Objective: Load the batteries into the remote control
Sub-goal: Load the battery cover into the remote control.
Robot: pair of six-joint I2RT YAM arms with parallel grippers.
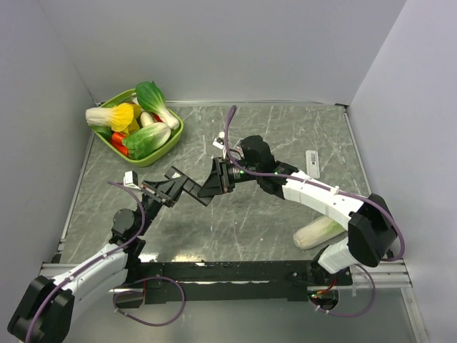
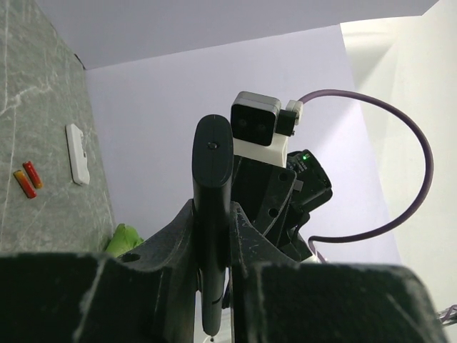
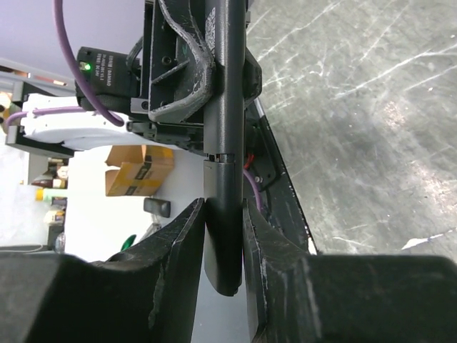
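The black remote control (image 1: pixel 194 189) hangs in the air over the middle of the table, held from one end. My left gripper (image 1: pixel 173 190) is shut on one end; in the left wrist view the remote (image 2: pixel 213 153) stands up out of the left gripper (image 2: pixel 213 218). My right gripper (image 1: pixel 217 179) is part open around the other end, and its fingers are not yet closed on the remote (image 3: pixel 227 121) in the right wrist view, at the right gripper (image 3: pixel 223 218). Two orange-red batteries (image 2: pixel 27 179) lie on the table beside a white flat piece (image 2: pixel 77 153).
A green basket (image 1: pixel 173 140) of toy vegetables sits at the back left. A pale green cabbage (image 1: pixel 319 232) lies by the right arm's base. The white flat piece (image 1: pixel 312 161) lies at the right of the marble table, with grey walls on three sides.
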